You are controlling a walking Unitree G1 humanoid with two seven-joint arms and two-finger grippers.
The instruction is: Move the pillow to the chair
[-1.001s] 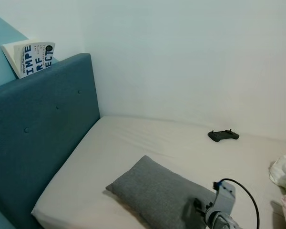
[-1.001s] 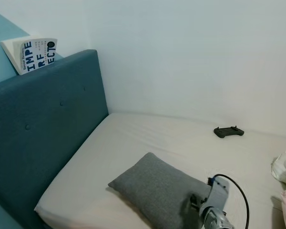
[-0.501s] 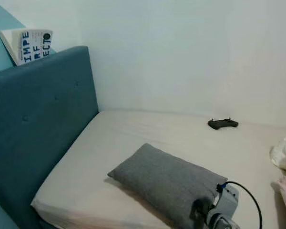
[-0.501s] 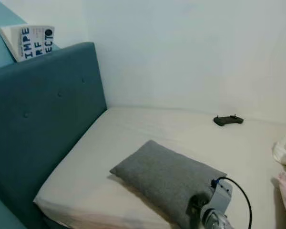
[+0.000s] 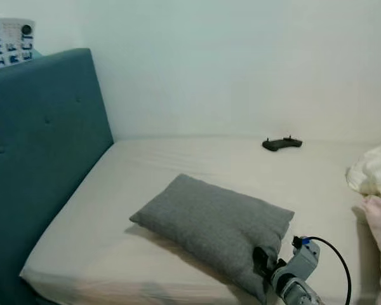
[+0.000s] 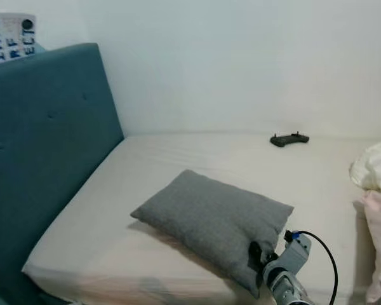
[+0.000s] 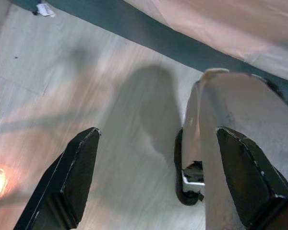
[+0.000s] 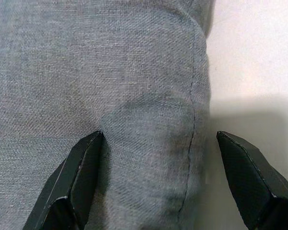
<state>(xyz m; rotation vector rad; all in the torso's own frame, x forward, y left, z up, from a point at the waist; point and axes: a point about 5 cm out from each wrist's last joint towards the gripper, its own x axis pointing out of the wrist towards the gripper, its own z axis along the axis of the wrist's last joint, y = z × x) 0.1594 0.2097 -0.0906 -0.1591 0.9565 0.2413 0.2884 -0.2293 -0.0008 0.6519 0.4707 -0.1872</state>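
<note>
A grey pillow (image 5: 209, 222) lies flat on the beige mattress (image 5: 146, 165), towards its near edge. My right gripper (image 5: 264, 259) is at the pillow's near right corner. In the right wrist view this gripper (image 8: 159, 136) is open, its two black fingers wide apart against the grey fabric (image 8: 110, 62), with the pillow's seamed edge between them. My left gripper (image 7: 158, 130) hangs open over the pale wooden floor (image 7: 62, 86) beside the bed, with nothing between its fingers.
A blue padded headboard (image 5: 38, 146) stands on the left with a book (image 5: 9, 41) on top of it. A black controller (image 5: 281, 143) lies by the white wall. White and pink bedding (image 5: 374, 175) is heaped at the right edge.
The whole picture has shifted, so the camera has moved. My right gripper stays at the pillow's near right corner, and the pillow has moved a little on the bed.
</note>
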